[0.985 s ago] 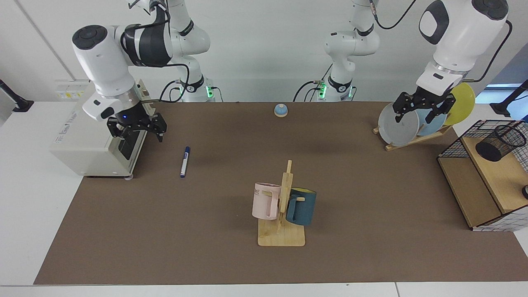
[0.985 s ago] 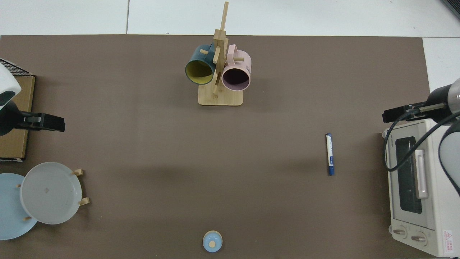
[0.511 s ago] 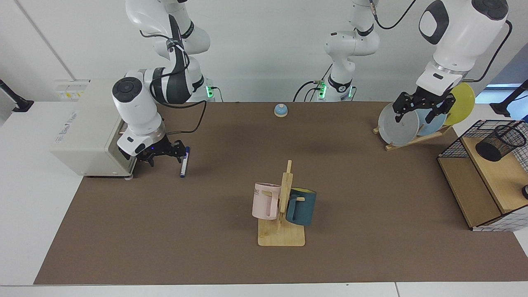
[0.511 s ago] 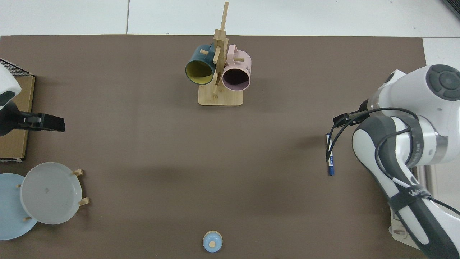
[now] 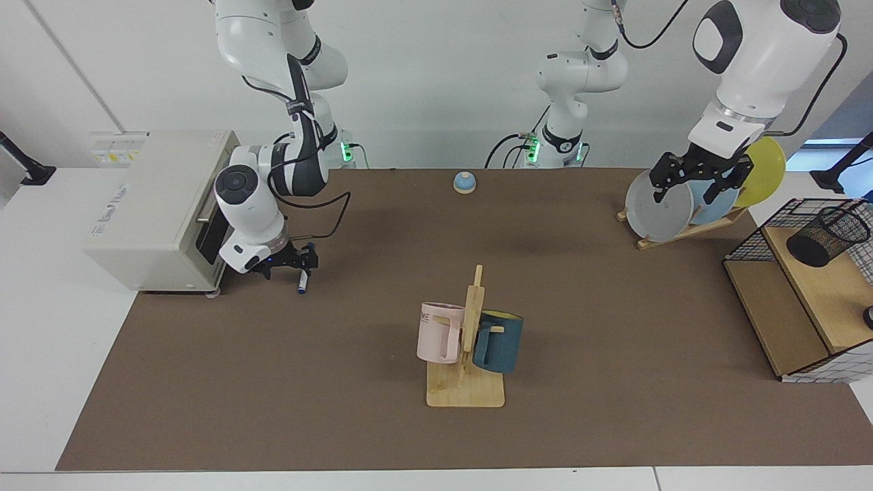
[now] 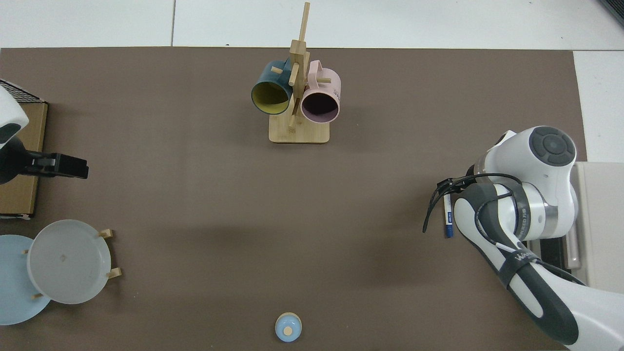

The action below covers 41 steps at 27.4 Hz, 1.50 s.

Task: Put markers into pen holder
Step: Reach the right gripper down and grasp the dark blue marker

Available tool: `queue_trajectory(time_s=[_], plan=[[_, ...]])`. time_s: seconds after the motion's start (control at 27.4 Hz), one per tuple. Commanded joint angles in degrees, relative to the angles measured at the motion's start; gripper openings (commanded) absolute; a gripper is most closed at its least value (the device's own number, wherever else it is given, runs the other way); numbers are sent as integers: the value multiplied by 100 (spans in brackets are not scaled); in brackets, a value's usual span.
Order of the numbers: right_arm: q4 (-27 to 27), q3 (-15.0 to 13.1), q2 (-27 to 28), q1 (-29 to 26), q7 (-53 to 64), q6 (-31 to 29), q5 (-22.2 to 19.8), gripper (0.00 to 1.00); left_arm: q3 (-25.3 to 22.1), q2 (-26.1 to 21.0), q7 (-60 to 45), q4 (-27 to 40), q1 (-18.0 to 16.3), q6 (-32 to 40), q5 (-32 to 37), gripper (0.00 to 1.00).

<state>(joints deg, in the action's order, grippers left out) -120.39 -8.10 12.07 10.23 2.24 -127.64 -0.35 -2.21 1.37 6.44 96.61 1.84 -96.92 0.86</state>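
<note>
The marker point(image 5: 301, 284), white with a blue cap, lies flat on the brown mat next to the toaster oven; in the top view the marker point(image 6: 447, 218) shows just beside the right arm's wrist. My right gripper point(image 5: 287, 271) is down at mat level with its fingers spread, one finger right at the marker's barrel and nothing held. The pen holder point(image 5: 827, 235), a black mesh cup, stands upright on the wooden shelf of the wire basket point(image 5: 750, 240) at the far side. My left gripper point(image 5: 687, 192) waits open and empty in front of the plates.
A toaster oven point(image 5: 157, 204) stands just beside the right gripper. Mid-table stands a wooden mug tree point(image 5: 466, 389) with a pink and a dark teal mug. A plate rack point(image 5: 658, 204) holds grey, blue and yellow plates. A small blue bell point(image 5: 464, 182) sits at the back.
The right arm has swung off the oven, dropped to the mat and closed in on the marker. The marker and the left arm have not moved.
</note>
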Motion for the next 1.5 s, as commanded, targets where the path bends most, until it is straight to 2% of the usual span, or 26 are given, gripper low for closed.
queue_trajectory(time_s=[0.0, 0.26, 0.58, 0.88, 0.95, 1.02, 1.13, 1.17, 1.2, 1.46], plan=[[-169, 1, 58, 14, -311, -366, 0, 100, 1, 21, 7, -37, -8, 60, 37, 100], [-178, 10, 199, 164, -988, -577, 53, 100, 1, 12, -2, -37, -17, 24, 37, 100], [-178, 1, 216, 164, -954, -569, 53, 99, 1, 21, -2, -37, -8, 51, 37, 100], [-178, 1, 234, 155, -936, -569, 53, 69, 1, 21, 7, -37, -8, 42, 37, 100], [-169, 1, 243, 155, -936, -569, 53, 65, 1, 21, -2, -37, -8, 51, 38, 100], [-169, 1, 243, 155, -936, -569, 53, 56, 1, 21, -2, -37, -8, 77, 37, 100], [-169, 1, 243, 155, -910, -569, 53, 29, 1, 21, -2, -37, -8, 156, 46, 100], [-160, 1, 243, 155, -910, -551, 53, 9, 1, 21, -2, -37, -8, 182, 38, 100], [-160, 1, 243, 155, -936, -551, 53, 0, 1, 21, -2, -37, -8, 200, 37, 100], [-72, 10, 287, 164, -1094, -490, 176, 0, -7, 30, -2, -37, -8, 279, 46, 100]])
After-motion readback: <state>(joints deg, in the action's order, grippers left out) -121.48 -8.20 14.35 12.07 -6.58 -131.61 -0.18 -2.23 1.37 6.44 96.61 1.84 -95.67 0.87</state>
